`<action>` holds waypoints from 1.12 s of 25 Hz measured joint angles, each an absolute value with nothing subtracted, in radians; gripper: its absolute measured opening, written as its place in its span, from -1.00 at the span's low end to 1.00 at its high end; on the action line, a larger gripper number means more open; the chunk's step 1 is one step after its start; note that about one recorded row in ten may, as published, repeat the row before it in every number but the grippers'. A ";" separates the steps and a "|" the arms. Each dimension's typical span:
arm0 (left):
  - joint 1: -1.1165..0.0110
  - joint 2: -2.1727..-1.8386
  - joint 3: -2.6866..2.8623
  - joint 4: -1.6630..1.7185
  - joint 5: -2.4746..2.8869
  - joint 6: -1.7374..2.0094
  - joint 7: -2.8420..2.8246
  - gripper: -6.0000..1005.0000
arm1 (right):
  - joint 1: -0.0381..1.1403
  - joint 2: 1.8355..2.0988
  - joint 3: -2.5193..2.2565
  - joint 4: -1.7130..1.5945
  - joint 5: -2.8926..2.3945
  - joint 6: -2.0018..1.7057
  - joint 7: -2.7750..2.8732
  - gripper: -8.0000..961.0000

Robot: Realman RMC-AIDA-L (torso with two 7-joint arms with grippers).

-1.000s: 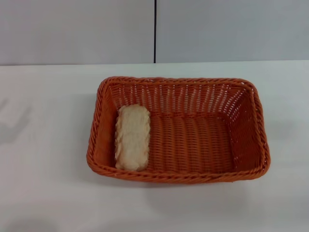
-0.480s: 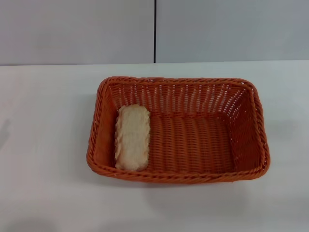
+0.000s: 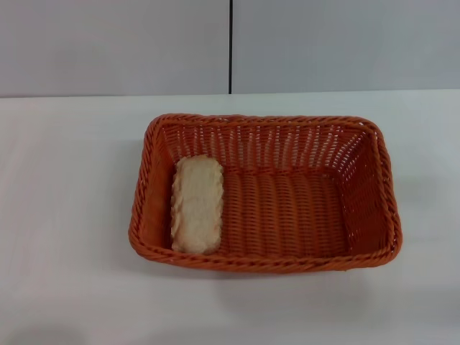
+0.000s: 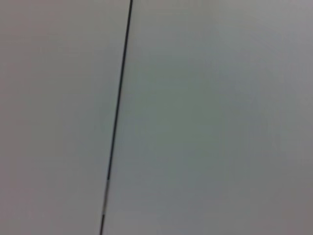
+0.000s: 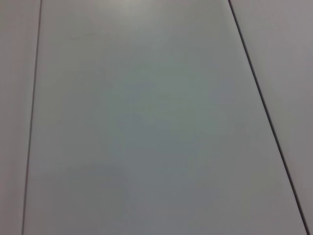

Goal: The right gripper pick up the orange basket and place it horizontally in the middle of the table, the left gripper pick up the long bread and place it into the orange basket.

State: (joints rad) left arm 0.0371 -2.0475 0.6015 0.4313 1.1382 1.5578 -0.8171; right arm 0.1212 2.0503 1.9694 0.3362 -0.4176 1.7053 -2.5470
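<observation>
The orange basket [image 3: 266, 192] lies with its long side across the middle of the white table [image 3: 65, 215] in the head view. Inside it, against its left wall, rests the long bread [image 3: 197, 204], pale cream side up and lengthwise front to back. Neither gripper shows in any view. Both wrist views hold only grey wall panels with thin dark seams.
A grey panelled wall [image 3: 115, 43] with a dark vertical seam [image 3: 231, 43] rises behind the table's far edge. Bare white tabletop surrounds the basket on every side.
A faint shadow at the table's left edge has slid away and is gone. The basket and the bread have not moved.
</observation>
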 joint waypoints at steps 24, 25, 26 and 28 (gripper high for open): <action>0.025 -2.063 0.370 0.348 1.128 1.577 -0.761 -0.90 | 0.238 2.075 2.123 0.319 -0.412 1.522 -2.555 0.14; 0.022 -2.063 0.361 0.340 1.128 1.583 -0.761 -0.89 | 0.240 2.074 2.123 0.319 -0.415 1.509 -2.555 0.14; 0.018 -2.063 0.352 0.329 1.128 1.587 -0.761 -0.89 | 0.243 2.070 2.123 0.320 -0.424 1.499 -2.555 0.14; 0.009 -2.063 0.337 0.305 1.128 1.586 -0.755 -0.88 | 0.248 2.058 2.122 0.324 -0.449 1.484 -2.558 0.14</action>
